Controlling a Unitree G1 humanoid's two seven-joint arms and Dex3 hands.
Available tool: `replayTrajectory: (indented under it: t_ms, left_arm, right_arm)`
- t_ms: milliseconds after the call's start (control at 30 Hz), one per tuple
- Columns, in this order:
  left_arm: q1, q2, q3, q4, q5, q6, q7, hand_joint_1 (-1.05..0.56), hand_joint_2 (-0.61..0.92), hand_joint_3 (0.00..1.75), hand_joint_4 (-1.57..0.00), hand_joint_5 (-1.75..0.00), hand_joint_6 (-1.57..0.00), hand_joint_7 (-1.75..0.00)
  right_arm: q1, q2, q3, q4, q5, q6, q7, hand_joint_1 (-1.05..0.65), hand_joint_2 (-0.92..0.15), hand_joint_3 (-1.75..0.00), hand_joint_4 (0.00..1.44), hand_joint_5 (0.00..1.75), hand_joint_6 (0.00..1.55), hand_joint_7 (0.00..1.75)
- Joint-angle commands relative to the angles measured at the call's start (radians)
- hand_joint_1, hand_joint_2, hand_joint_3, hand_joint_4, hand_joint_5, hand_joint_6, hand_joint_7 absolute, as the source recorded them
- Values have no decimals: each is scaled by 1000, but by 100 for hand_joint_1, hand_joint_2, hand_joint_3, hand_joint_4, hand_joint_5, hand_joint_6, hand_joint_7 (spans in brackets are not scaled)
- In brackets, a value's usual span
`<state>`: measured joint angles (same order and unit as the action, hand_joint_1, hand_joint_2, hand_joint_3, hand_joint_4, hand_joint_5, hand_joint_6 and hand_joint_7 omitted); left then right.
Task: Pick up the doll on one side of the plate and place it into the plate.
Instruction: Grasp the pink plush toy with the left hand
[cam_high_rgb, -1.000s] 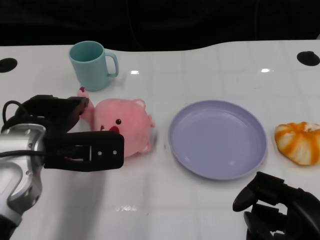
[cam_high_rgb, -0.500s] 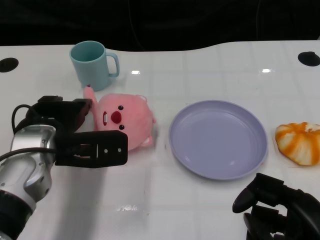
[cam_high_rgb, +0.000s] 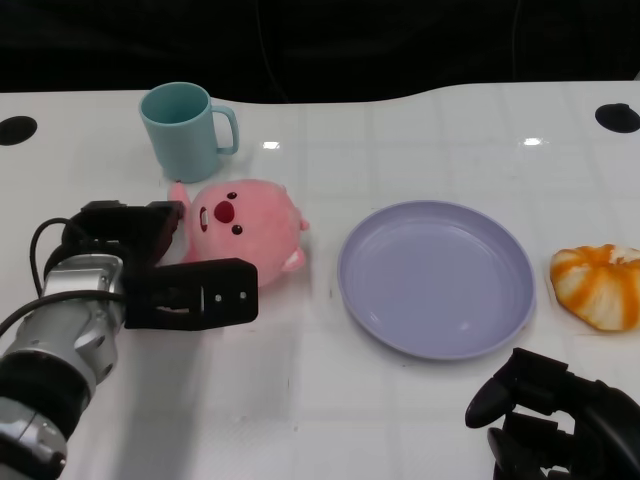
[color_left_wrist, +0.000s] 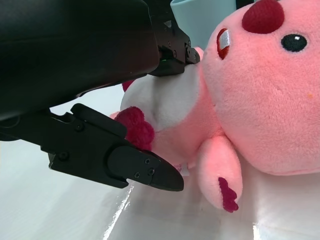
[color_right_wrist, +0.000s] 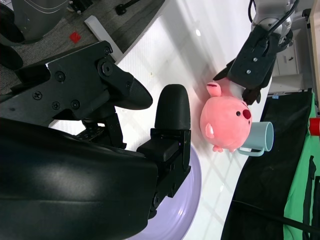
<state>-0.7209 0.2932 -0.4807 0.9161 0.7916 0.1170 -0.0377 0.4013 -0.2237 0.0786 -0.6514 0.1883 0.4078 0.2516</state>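
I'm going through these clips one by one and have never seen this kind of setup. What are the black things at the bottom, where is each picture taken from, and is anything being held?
The black things are a humanoid robot's two hands on silver forearms. The head view looks down from the robot's head: its left hand is at lower left, its right hand at lower right. The other two pictures come from cameras at the wrists, behind each hand, so they look tilted.

On the white table lie a round lilac plate, a pink plush doll with a red nose, a light blue mug and an orange-and-white striped soft toy.

The left hand's fingers close around the doll's body, as the left wrist view shows. The right hand holds nothing.
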Motion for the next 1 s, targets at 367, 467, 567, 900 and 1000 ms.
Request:
replayTrajectory:
  t_ms: [367,467,567,900,1000]
  left_arm:
    - [-34,-48,-7,257,-73,-100,132,-25,92,16,-67,-121,-92,-4]
    - [-34,-46,-13,281,-74,-117,168,-30,88,4,-74,-154,-122,-10]
    - [-18,-40,-19,283,-73,-154,251,-27,92,22,-75,-172,-80,-115]
    - [15,-14,-4,275,-95,-273,456,-24,88,34,-83,-175,-59,-174]
    - [24,-5,2,270,-101,-298,491,-22,86,35,-86,-175,-62,-175]
  right_arm:
    - [9,-3,-6,-14,6,0,-3,-13,-66,-105,65,175,48,148]
    - [10,0,-7,-15,10,2,-4,-13,-66,-105,65,175,49,148]
    - [11,-3,-6,-14,7,-2,-3,-13,-66,-105,65,175,48,148]
    - [4,-3,-2,0,-1,-11,-2,-13,-66,-105,66,175,48,148]
    - [7,2,0,3,0,-12,-4,-12,-67,-105,66,175,48,148]
